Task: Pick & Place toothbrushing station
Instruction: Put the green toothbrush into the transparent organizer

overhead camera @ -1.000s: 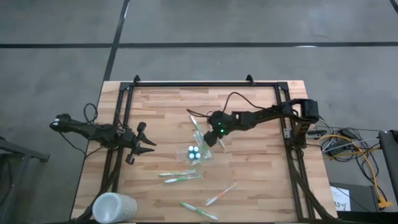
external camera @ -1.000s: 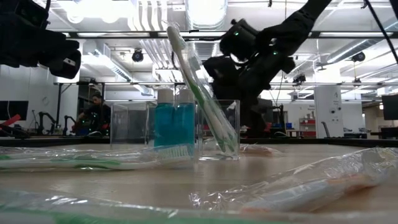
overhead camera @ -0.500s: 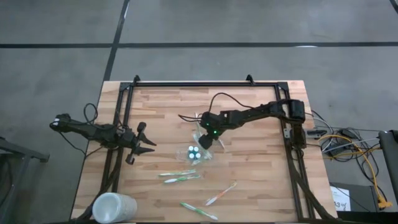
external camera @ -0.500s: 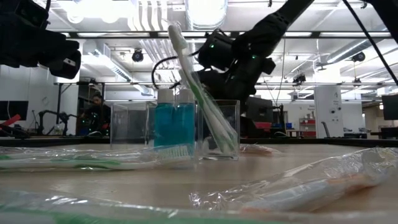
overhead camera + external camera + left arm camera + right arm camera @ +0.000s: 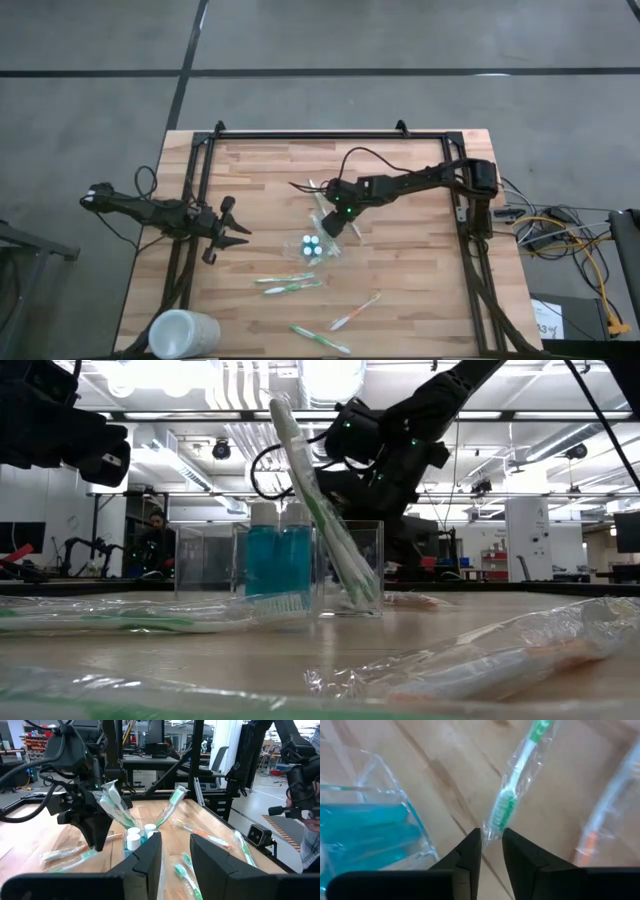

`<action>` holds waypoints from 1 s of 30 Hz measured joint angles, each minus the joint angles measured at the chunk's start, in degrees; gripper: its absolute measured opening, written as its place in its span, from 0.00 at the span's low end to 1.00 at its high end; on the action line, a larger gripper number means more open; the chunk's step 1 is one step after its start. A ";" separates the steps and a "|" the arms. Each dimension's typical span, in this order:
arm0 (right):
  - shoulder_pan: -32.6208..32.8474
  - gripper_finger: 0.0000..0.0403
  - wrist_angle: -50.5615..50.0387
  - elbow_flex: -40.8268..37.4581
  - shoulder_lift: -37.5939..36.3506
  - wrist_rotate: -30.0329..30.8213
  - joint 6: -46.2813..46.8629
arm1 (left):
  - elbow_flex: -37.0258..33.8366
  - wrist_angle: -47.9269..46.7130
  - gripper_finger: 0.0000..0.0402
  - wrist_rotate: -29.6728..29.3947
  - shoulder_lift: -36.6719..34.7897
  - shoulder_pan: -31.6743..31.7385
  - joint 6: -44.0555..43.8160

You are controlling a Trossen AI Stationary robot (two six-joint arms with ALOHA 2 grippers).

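Right, starting at the near-left corner of the tabletop point(image 5: 400, 270), the frosted white cup point(image 5: 183, 335) stands well behind and to the side of the left gripper point(image 5: 238, 236). It looks like a bystander to this job. That gripper hovers at the left edge with its fingers spread and nothing between them, and I read it as parked out of the way so the other arm has room. Ahead of those fingers, well apart from them, two wrapped green brushes point(image 5: 290, 285) lie flat, presumably waiting to be picked. Beyond them is the toothbrushing station point(image 5: 372, 560), the small clear holder, upright near the middle of the tabletop. The blue tubes point(image 5: 280, 560) stand in one side of it, and wrapped brushes lean out of it in a V. Now the action: the right gripper point(image 5: 491, 834) hangs low beside the holder at the head end of a brush lying flat. From its own wrist, the head end of a wrapped green toothbrush point(image 5: 507, 802) reaches into the narrow gap between the fingers. Whether they pinch it, I cannot tell. Taking it there would keep the fingers off the holder's wall. An orange brush point(image 5: 355, 312) lies off beyond, well clear of them.
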 joint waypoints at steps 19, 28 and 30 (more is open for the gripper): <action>0.44 0.03 2.15 -4.07 -5.92 7.04 0.01 | 0.00 0.02 0.27 0.02 0.00 0.00 0.00; 0.68 0.02 4.94 -8.68 -12.89 11.80 -1.30 | 0.00 0.02 0.27 0.00 0.00 0.00 0.00; 0.68 0.02 6.02 -10.25 -14.64 11.81 -1.68 | 0.00 0.02 0.27 0.00 0.00 0.00 0.00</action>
